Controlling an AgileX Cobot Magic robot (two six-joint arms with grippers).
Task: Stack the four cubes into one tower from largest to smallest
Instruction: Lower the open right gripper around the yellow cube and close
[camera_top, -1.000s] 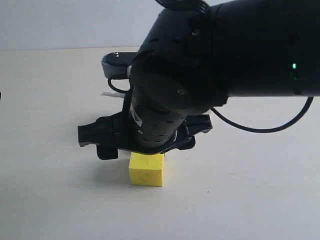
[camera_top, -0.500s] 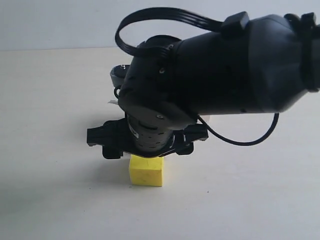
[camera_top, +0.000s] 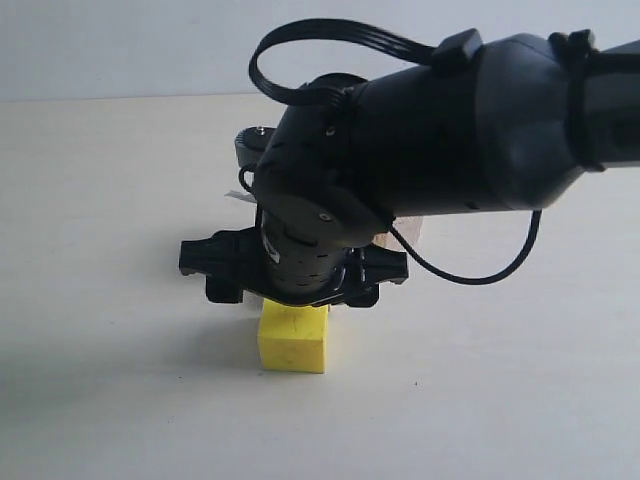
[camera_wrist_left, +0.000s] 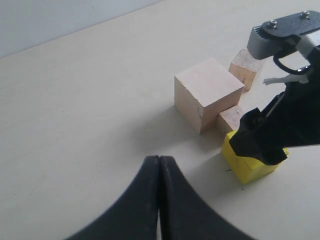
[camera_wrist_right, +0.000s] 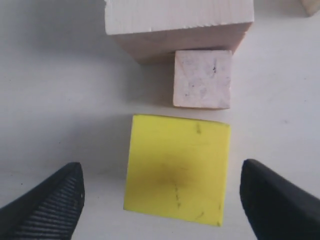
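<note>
The yellow cube (camera_top: 292, 340) (camera_wrist_right: 177, 167) (camera_wrist_left: 247, 167) sits on the table. My right gripper (camera_wrist_right: 165, 200) (camera_top: 295, 297) hangs just above it, open wide, one finger on either side and neither touching it. The large pale wood cube (camera_wrist_left: 207, 92) (camera_wrist_right: 177, 17) rests just beyond. A small wood cube (camera_wrist_left: 231, 119) (camera_wrist_right: 202, 78) lies against it, between it and the yellow one. Another small wood cube (camera_wrist_left: 246, 67) lies farther off. All cubes are single, none stacked. My left gripper (camera_wrist_left: 160, 159) is shut and empty, well back from the cubes.
The right arm's bulk (camera_top: 440, 130) and its cable (camera_top: 470, 275) hide the wood cubes in the exterior view. Pale bare tabletop (camera_top: 100, 200) lies around the cluster.
The right arm has come down toward the yellow cube, jaws staying wide. The yellow cube has not moved.
</note>
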